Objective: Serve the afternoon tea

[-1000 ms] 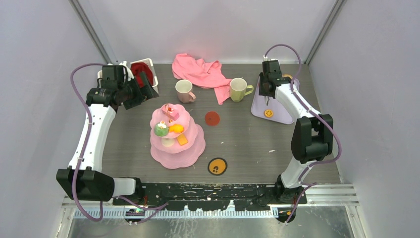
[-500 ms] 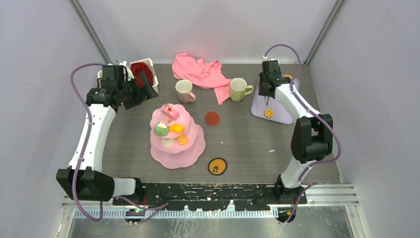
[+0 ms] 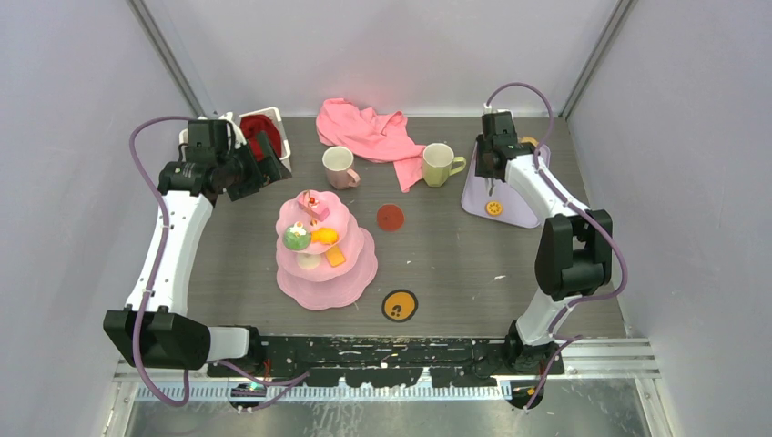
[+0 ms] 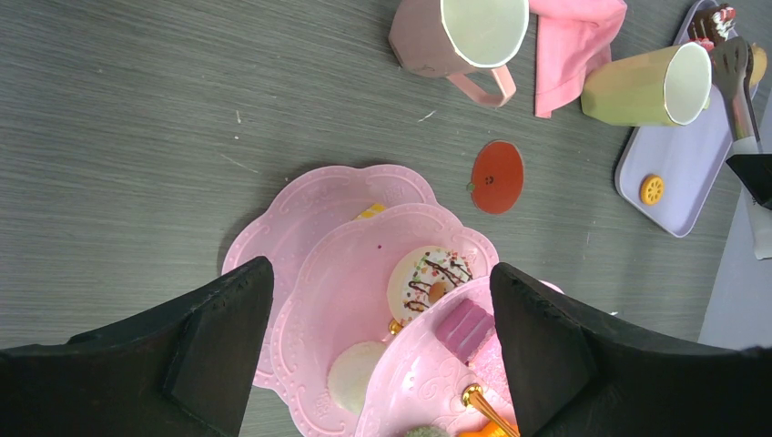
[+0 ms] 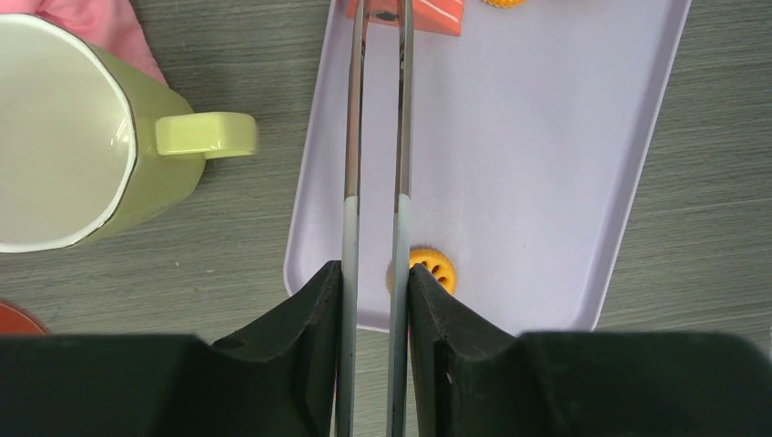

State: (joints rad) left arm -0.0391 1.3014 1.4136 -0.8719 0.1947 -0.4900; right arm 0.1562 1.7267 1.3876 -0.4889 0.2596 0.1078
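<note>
Over the last second nothing in the overhead view has shifted. Both arms hold their poses and every object sits where it was, so the serving is paused rather than advancing.

The pink cake stand [image 3: 326,250] stands centre-left on the table [image 3: 455,273]. Its tiers already carry several toy pastries (a chocolate-striped doughnut [image 4: 428,280] and a pink block [image 4: 464,326] among them). The left gripper [image 4: 378,273] hangs above the stand's far-left side, fingers wide apart and empty.

At far right lies the lavender tray [image 3: 519,217], with the right gripper [image 5: 373,269] over it. The pale pink mug [image 3: 339,167] and the yellow-green mug [image 3: 438,164] stand on the far side, just beside the pink cloth [image 3: 364,132].

The right fingers are clamped on metal tongs [image 5: 375,137], whose tips reach an orange-red pastry [image 5: 437,14] at the tray's far end. Whether the pastry is pinched I cannot tell. An orange slice [image 5: 431,269] waits near the tray's near edge. A pick from the tray looks like the next step.
</note>
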